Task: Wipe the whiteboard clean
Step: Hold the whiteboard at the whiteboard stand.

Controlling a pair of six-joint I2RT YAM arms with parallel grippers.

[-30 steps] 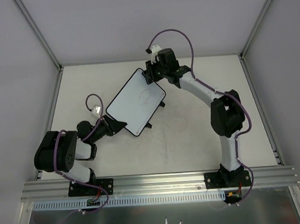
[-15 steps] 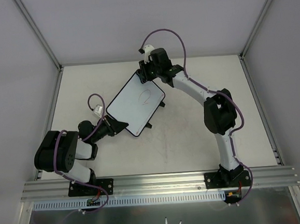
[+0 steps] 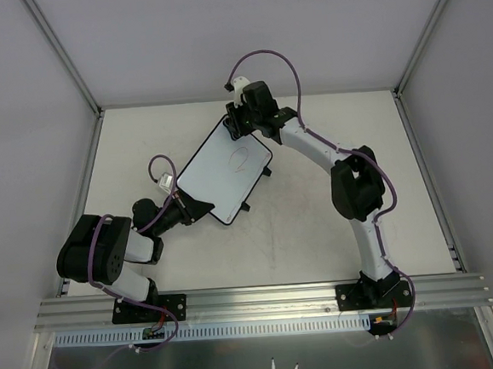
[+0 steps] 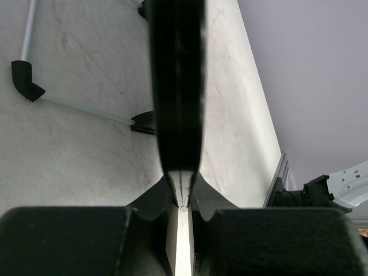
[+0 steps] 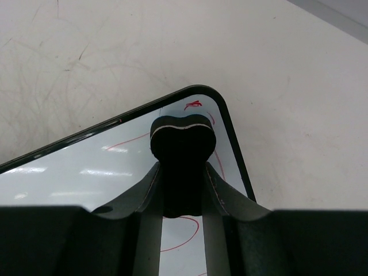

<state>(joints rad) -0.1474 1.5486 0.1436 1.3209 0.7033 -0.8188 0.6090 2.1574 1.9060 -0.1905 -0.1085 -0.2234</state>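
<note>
Whiteboard [image 3: 224, 171] lying diagonally on table [image 3: 318, 222], red scribble [image 3: 239, 160] unerased. Left gripper [image 3: 195, 207] clamping its near corner, likely steadying it against wiping. Right gripper [image 3: 238, 123] pinching eraser [image 5: 183, 138], poising it at far corner, seemingly lining up stroke.

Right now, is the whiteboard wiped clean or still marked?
Marked, not clean. The whiteboard carries a red loop near its middle, and the right wrist view shows red strokes around the eraser.
</note>
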